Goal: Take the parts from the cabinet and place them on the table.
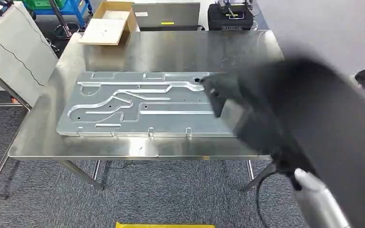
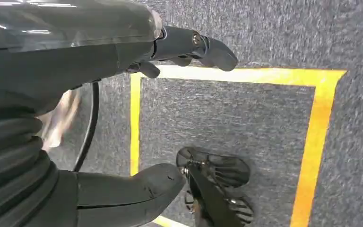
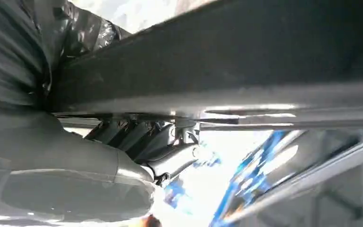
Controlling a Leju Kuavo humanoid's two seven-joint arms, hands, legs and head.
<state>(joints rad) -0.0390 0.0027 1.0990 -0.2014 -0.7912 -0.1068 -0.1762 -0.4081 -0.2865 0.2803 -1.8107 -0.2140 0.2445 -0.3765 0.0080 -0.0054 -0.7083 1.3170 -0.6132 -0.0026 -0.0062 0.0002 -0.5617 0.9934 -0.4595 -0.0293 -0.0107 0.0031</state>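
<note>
Fingers of the right hand hold something black over the metal panel on the table

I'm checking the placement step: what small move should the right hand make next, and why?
Probably keep its grip and draw back: the metal panel seems to lie flat on the table, while the right hand holds something black over it.

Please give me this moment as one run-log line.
part: large metal panel flat on steel table | right hand: at panel's right end, blurred, holding something black | left hand: hanging over carpet, holding nothing
</note>
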